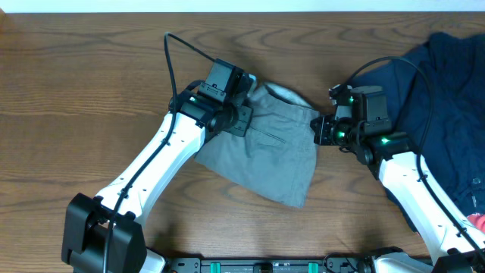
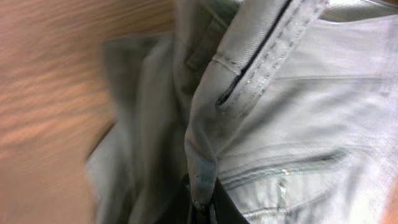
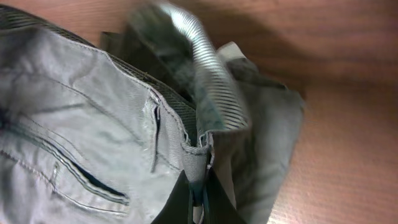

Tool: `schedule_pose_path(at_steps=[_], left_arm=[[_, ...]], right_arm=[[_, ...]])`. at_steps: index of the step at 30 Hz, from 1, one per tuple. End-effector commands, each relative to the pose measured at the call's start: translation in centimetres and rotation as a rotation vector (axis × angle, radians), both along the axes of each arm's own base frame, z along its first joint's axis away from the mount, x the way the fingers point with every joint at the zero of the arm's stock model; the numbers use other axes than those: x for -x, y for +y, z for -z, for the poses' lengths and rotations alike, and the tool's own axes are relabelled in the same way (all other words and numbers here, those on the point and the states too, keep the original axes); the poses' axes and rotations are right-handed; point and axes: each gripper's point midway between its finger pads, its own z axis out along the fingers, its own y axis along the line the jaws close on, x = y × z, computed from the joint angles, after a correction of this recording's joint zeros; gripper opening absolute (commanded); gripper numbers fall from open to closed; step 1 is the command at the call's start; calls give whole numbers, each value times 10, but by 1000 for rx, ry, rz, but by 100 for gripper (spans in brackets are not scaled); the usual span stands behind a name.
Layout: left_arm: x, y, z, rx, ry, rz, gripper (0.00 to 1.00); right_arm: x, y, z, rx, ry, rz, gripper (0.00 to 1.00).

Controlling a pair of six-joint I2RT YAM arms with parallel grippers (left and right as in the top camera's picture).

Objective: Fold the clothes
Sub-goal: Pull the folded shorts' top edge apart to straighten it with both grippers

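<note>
The grey woven shorts (image 1: 265, 152) are held up between my two arms. My left gripper (image 1: 244, 114) is shut on the waistband at the shorts' left top corner; in the left wrist view the pinched fold (image 2: 202, 180) sits between the jaws (image 2: 200, 208). My right gripper (image 1: 322, 130) is shut on the waistband at the right top corner; the right wrist view shows the jaws (image 3: 199, 199) holding the stitched edge (image 3: 198, 158), with a back pocket slit (image 3: 93, 180) to the left. The navy blue garment (image 1: 447, 98) lies crumpled at the right.
The wooden table (image 1: 76, 114) runs to the left and front. Black cables (image 1: 178, 53) loop from each arm over the table. A small pink item (image 1: 477, 221) shows at the right edge.
</note>
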Motion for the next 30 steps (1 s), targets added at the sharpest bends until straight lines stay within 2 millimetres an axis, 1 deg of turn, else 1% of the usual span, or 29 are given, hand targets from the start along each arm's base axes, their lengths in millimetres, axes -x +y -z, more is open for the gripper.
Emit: schedule_pose_path(at_steps=[1,4,6,10,12,15,16,18,19,22,23,25,27,30], left_arm=[[-12,39,9,-102,-20,-258,6],[-16,54,15,-119,-19,-379,6],[-21,58,20,-118,-18,-425,6],[-34,54,32,-105,-38,-430,6],[-43,50,40,-99,-48,-430,8],[-52,46,57,-101,-46,-428,12],[-54,46,63,-105,-43,-429,15],[-58,45,80,-118,-27,-431,17],[-59,46,89,-127,-16,-433,21],[-60,52,114,-157,23,-443,30],[-59,55,124,-170,42,-449,31],[-56,60,140,-182,81,-459,31],[-54,63,148,-194,102,-458,31],[-54,63,143,-201,93,-419,32]], right_arm=[[-5,6,-4,20,-45,-51,1],[-10,-1,3,59,-42,-20,1],[-12,-5,12,82,-23,-4,2],[-14,-8,37,114,35,9,2],[-17,-10,49,132,55,17,1],[-23,-19,64,186,67,51,1],[-25,-24,69,209,70,70,1],[-29,-34,77,246,79,128,2],[-31,-38,79,262,81,148,3],[-33,-43,86,290,87,168,7],[-32,-44,87,294,91,169,8],[-31,-44,91,297,101,168,13],[-30,-44,92,296,107,164,18],[-30,-42,92,290,108,160,29]])
